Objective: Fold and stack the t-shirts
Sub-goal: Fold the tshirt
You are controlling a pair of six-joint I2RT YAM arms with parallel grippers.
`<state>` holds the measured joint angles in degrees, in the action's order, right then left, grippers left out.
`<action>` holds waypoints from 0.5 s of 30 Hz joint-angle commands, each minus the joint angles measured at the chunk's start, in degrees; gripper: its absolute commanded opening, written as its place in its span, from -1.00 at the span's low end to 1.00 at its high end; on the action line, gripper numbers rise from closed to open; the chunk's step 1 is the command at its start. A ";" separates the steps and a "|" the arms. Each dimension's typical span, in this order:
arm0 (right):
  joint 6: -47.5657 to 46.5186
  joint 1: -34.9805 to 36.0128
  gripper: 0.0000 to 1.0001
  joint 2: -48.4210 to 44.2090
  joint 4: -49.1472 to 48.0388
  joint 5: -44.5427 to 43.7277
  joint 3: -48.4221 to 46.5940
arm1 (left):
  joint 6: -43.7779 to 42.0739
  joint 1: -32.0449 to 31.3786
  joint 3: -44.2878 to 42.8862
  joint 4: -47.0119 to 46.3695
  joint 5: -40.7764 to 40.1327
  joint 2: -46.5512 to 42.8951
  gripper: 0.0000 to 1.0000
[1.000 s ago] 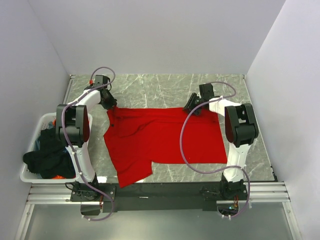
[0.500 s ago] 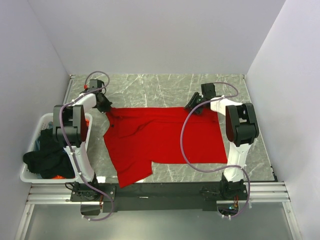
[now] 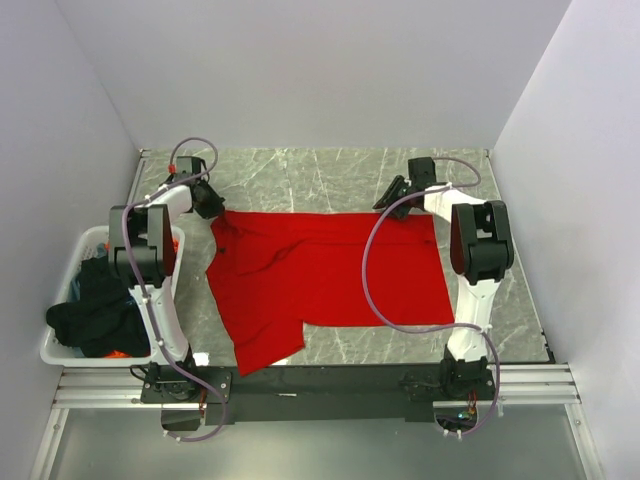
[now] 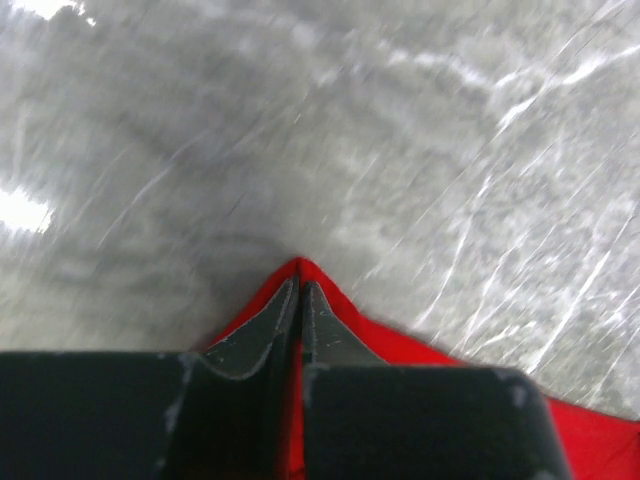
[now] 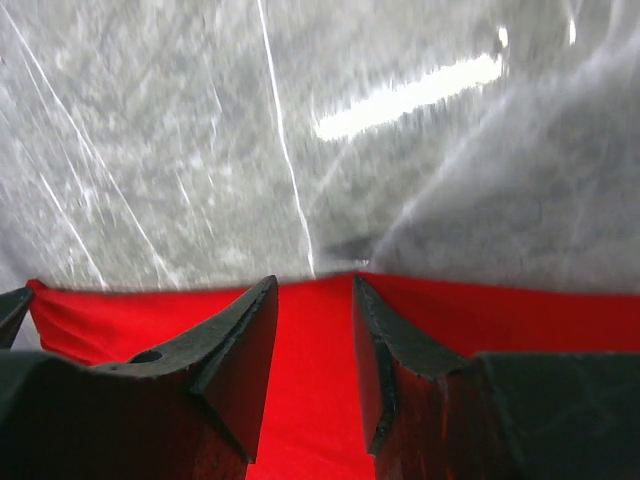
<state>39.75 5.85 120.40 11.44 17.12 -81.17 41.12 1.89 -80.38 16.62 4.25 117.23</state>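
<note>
The red t-shirt [image 3: 330, 270] lies spread on the marble table, with one sleeve hanging toward the near edge. My left gripper [image 3: 213, 208] is at its far left corner. In the left wrist view it [image 4: 299, 285] is shut on a pinched peak of the red cloth [image 4: 410, 350]. My right gripper [image 3: 390, 202] is at the shirt's far edge. In the right wrist view it [image 5: 313, 285] is open, with its fingers on either side of the red hem [image 5: 310, 400]. The black shirts [image 3: 95, 305] are piled in the basket.
A white slotted basket [image 3: 75, 250] stands at the left edge of the table, beside the left arm. Grey marble table [image 3: 300, 180] shows beyond the shirt's far edge. White walls close in the back and sides.
The right gripper has moved toward the far side of the table. The red shirt's far edge has shifted back with it and lies straighter.
</note>
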 commanded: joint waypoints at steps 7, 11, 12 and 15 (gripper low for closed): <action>-4.67 -1.89 -0.12 -0.41 4.37 -2.36 -7.69 | -3.33 0.39 -9.79 -0.54 0.67 4.50 -0.66; -7.48 -2.85 -0.08 -7.18 4.82 -4.46 -3.75 | -4.47 0.39 -10.50 0.08 -0.82 2.57 -0.28; -7.49 -3.29 -0.07 -8.85 4.64 -4.82 -2.43 | -4.73 0.39 -10.41 0.43 -1.35 1.17 -0.22; -6.70 -5.05 0.01 -16.05 3.42 -5.79 5.90 | -4.83 0.39 -9.19 0.69 -2.14 -2.60 0.09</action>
<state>34.26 3.01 114.08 16.01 13.82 -80.23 37.60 2.07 -88.90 17.28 3.77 120.90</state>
